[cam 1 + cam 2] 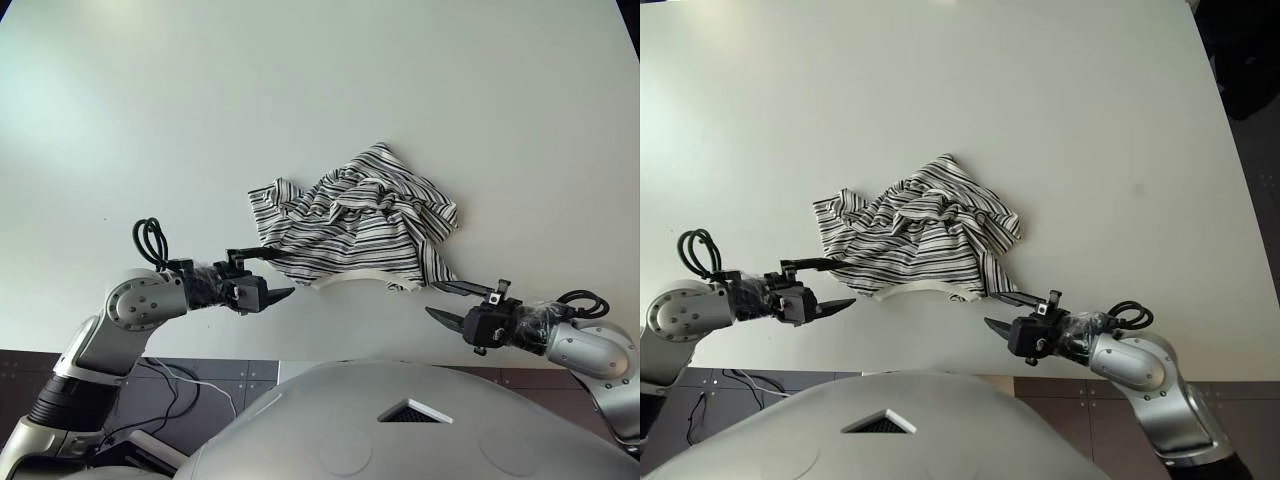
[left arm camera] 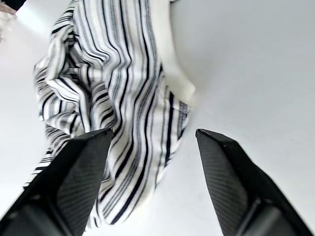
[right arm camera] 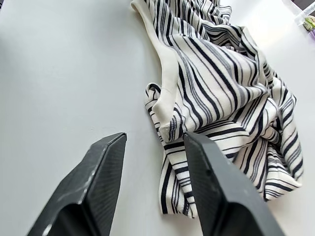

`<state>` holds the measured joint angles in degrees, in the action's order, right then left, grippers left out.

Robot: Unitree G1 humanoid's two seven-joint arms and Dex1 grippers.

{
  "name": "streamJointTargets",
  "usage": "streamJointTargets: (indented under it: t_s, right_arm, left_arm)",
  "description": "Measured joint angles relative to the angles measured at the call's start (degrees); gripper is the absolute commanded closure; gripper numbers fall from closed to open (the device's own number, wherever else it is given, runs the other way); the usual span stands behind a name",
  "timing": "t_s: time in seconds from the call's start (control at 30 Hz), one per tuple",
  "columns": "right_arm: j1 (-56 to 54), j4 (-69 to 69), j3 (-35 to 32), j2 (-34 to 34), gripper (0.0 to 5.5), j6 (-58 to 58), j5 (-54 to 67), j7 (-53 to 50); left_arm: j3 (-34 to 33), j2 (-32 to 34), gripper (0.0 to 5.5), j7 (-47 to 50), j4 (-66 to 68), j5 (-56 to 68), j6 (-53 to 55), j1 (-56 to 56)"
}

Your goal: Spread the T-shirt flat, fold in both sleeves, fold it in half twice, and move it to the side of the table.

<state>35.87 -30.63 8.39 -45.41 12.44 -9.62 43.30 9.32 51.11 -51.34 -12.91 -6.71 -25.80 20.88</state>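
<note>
White table (image 1: pixel 150 120): carries the one item. Striped T-shirt (image 1: pixel 355 220): crumpled in a heap near the table's middle, toward the near edge, its white collar facing the robot. Left gripper (image 1: pixel 285 272): jaws spread, holding nothing, just beside the shirt's near left edge. Right gripper (image 1: pixel 433 298): jaws spread, empty, just beside the near right corner.
</note>
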Motion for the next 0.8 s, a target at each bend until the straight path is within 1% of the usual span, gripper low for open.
streamJointTargets:
  t_s: [0.1, 0.2, 0.33, 0.63, 0.7, 0.8]
  right_arm:
    - [-1.88, 2.45, 1.93, 2.03, 3.39, 0.34, -1.95, -1.92]
    - [-2.83, 3.72, 2.47, 2.36, 3.39, 0.42, -2.55, -2.85]
    - [-3.13, 3.71, 3.07, 2.49, 3.39, 0.47, -2.55, -3.23]
    - [-1.8, 3.51, 3.4, 3.31, 3.39, 0.44, -3.82, -5.51]
    - [-1.83, 3.39, 3.63, 3.8, 3.43, 0.38, -3.89, -5.54]
    - [-1.96, 2.86, 3.67, 3.95, 3.43, 0.3, -3.9, -5.54]
  left_arm:
    - [1.65, -1.52, 2.37, 3.13, 4.08, -3.68, -5.44, -2.21]
    - [2.51, -3.13, 2.37, 7.0, 7.4, -7.1, -9.31, -4.42]
    - [3.28, -3.31, 2.37, 12.22, 11.54, -12.12, -14.82, -7.0]
    - [3.32, 2.78, 2.37, 16.22, 17.46, -14.98, -24.63, -9.49]
    - [3.46, 2.81, 2.64, 17.98, 18.58, -16.97, -25.92, -10.46]
    - [4.44, 2.81, 3.2, 19.69, 19.91, -18.94, -26.93, -11.67]
